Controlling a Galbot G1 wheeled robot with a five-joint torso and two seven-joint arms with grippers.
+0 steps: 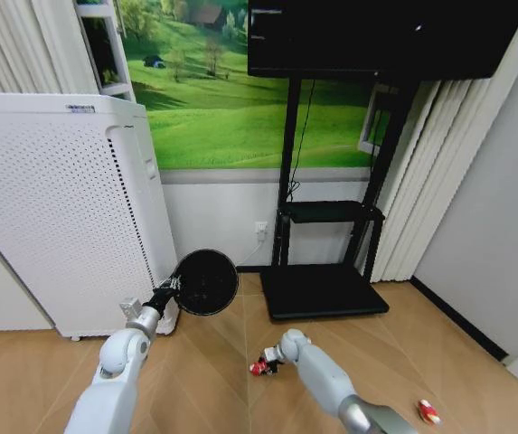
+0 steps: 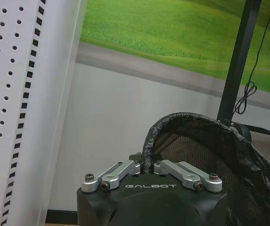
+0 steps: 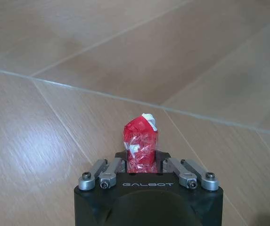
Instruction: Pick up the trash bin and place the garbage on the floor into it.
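The left gripper (image 2: 146, 165) pinches the rim of the black trash bin (image 1: 205, 281), held off the floor (image 1: 213, 362) beside the white perforated appliance (image 1: 60, 217); further right, the right gripper (image 3: 142, 162) is clamped on a crumpled red-and-white wrapper (image 3: 141, 141) low over the parquet; another red-and-white piece (image 1: 428, 412) lies far right; the step is collecting litter; next, I judge, the wrapper must be carried over the bin's mouth.
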